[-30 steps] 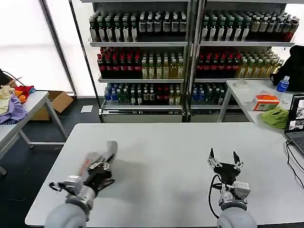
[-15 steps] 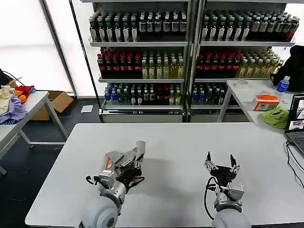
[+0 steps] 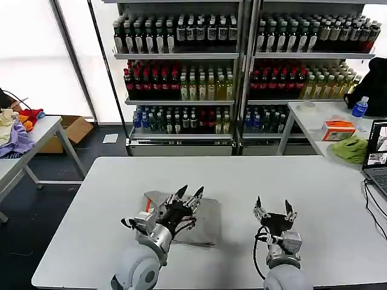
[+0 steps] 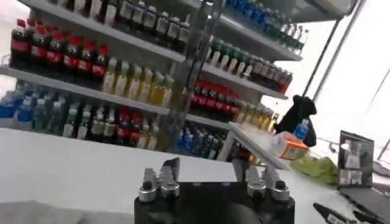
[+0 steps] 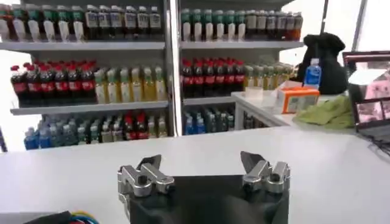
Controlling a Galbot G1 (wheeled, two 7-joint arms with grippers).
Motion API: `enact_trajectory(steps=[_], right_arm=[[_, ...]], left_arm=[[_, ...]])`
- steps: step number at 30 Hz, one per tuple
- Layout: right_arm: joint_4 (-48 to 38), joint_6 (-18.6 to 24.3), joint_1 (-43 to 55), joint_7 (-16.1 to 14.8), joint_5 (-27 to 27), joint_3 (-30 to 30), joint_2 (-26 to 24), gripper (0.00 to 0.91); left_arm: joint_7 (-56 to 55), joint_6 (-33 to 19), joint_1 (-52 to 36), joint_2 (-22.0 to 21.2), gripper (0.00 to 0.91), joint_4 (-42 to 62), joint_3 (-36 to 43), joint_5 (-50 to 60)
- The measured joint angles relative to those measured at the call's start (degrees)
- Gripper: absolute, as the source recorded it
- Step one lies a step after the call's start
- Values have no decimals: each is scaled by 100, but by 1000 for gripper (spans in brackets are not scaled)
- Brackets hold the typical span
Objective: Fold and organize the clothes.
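A light grey shirt (image 3: 206,221) lies flat on the white table (image 3: 242,175), left of the middle, about midway between the front and back edges. My left gripper (image 3: 190,193) hovers over the shirt's back edge, open, its fingers pointing away from me with nothing between them. In the left wrist view the left gripper (image 4: 206,168) stands open over bare tabletop. My right gripper (image 3: 272,206) is to the right of the shirt, apart from it, open and empty. The right wrist view shows the right gripper (image 5: 201,162) open above the table.
Shelves of drink bottles (image 3: 181,78) stand behind the table. A side table at the left carries a purple-red-yellow garment heap (image 3: 15,130). The table at the right holds a lime-green cloth (image 3: 351,148), an orange box (image 3: 338,129), a water bottle (image 3: 359,107) and a laptop (image 3: 378,151).
My left arm swung to the right with the bunched grey shirt; the shirt now lies flat on the table and the left gripper is open. The right gripper drifted slightly left.
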Motion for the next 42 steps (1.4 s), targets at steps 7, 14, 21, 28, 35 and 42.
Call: enact_trajectory(steps=[7, 14, 21, 28, 35, 42], right_arm=[[62, -471, 265, 251, 1070, -340, -301, 907], [-56, -746, 529, 472, 1884, -813, -499, 907], [-278, -888, 757, 550, 2268, -1184, -469, 907], [-619, -964, 985, 567, 2419, -1485, -286, 846], [-916, -995, 1135, 560, 2432, -1687, -130, 0], [-1102, -971, 1180, 575, 2414, -1754, -83, 0]], left_arm=[[-274, 192, 76, 202, 907, 43, -371, 344], [-498, 387, 259, 443, 907, -44, -830, 523], [-628, 490, 468, 524, 907, -130, -1244, 604], [-686, 546, 657, 577, 907, -141, -1569, 642], [-711, 570, 747, 593, 907, -107, -1745, 653], [-737, 630, 769, 583, 907, -51, -1793, 630]])
